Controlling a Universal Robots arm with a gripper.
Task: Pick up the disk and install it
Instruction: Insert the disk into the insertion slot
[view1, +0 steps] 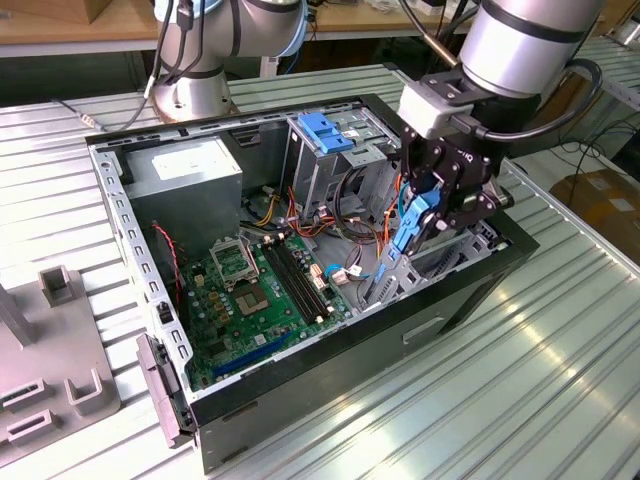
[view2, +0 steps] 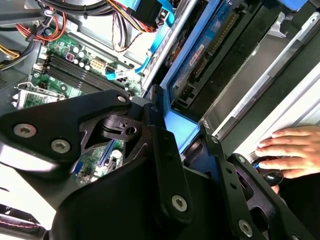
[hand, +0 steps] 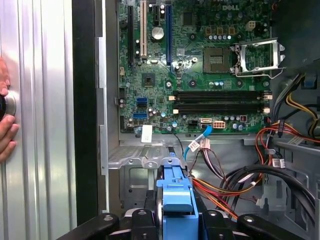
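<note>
Disk (view1: 411, 228): clamped on edge by its blue frame in the gripper (view1: 428, 215), over the open case (view1: 300, 385).
Bay (hand: 132, 155): seemingly just beneath, partly hidden.
Risk: nearby cables (hand: 220, 182) could be pinched, or the frame jammed, if alignment is off.

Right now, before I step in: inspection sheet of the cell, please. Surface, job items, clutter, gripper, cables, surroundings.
Surface: ribbed metal table, with an open computer case lying on it.
Job's things: the disk in its blue frame, held over the case interior, not yet seated.
Clutter: grey fixture on the table at the exterior view's left.
Gripper: gripper shut on the disk.
Cables: red, orange and yellow wire bundles loose inside the case by the motherboard; light-blue cable near the disk.
Surroundings: a person's hand on the table beside the case; second arm base behind the case.
</note>
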